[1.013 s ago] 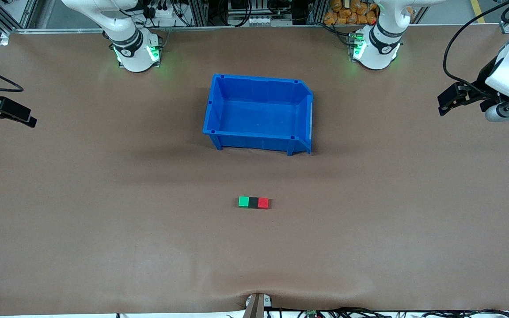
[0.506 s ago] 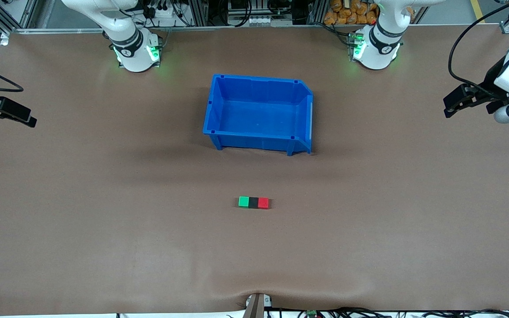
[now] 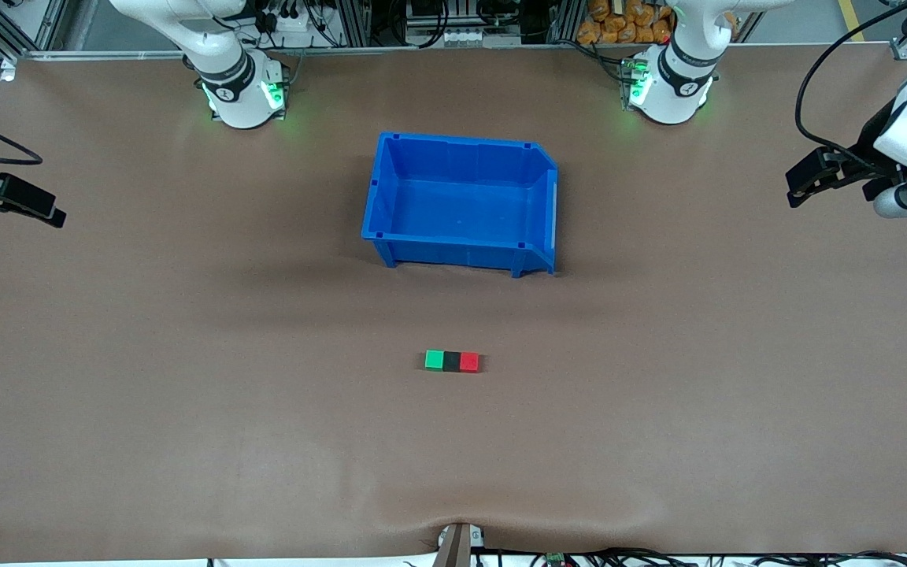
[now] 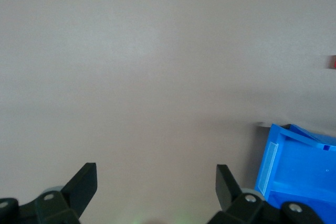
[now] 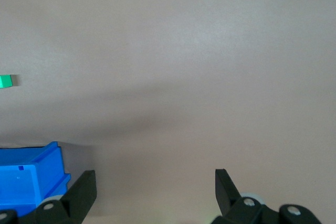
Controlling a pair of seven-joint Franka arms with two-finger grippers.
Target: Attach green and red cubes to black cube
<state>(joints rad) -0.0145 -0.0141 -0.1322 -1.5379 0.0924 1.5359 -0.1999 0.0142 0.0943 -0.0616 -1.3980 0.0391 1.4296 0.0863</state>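
Note:
The green cube (image 3: 434,360), the black cube (image 3: 451,361) and the red cube (image 3: 468,361) lie touching in one row on the brown table, black in the middle, nearer to the front camera than the blue bin. My left gripper (image 3: 801,181) hangs open and empty over the left arm's end of the table (image 4: 156,182). My right gripper (image 3: 50,213) hangs open and empty over the right arm's end (image 5: 155,184). The red cube (image 4: 333,62) shows at the edge of the left wrist view, the green cube (image 5: 6,81) at the edge of the right wrist view.
An empty blue bin (image 3: 453,253) stands mid-table between the cubes and the arm bases; its corners show in the left wrist view (image 4: 299,171) and the right wrist view (image 5: 29,182). A mount (image 3: 457,543) juts at the table's front edge.
The left arm has shifted slightly at its end of the table, out and back. The cubes, the bin and the right arm have not moved.

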